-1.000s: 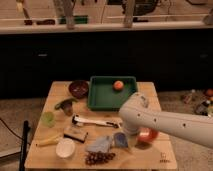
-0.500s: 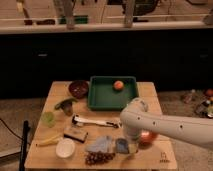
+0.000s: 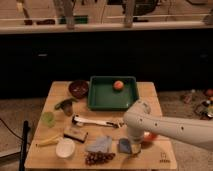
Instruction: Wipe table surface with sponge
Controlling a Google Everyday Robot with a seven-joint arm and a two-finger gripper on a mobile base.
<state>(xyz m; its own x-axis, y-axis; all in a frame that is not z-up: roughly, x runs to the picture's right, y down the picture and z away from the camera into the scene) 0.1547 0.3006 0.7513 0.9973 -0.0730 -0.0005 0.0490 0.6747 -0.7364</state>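
Robot lab mock kitchen, wooden table [image 3: 155, 95] of food props, green tray [image 3: 97, 95] (orange inside), gripper [image 3: 128, 146] low over it

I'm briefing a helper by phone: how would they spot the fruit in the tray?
Find the green tray at the wooden table's back edge, far from the gripper near the front. Inside, near its back right corner, lies one orange fruit, the tray's only content.

Wooden table [image 3: 155, 96] — green tray [image 3: 112, 93], bowl [image 3: 78, 88], gripper [image 3: 131, 147] at sponge [image 3: 124, 146]
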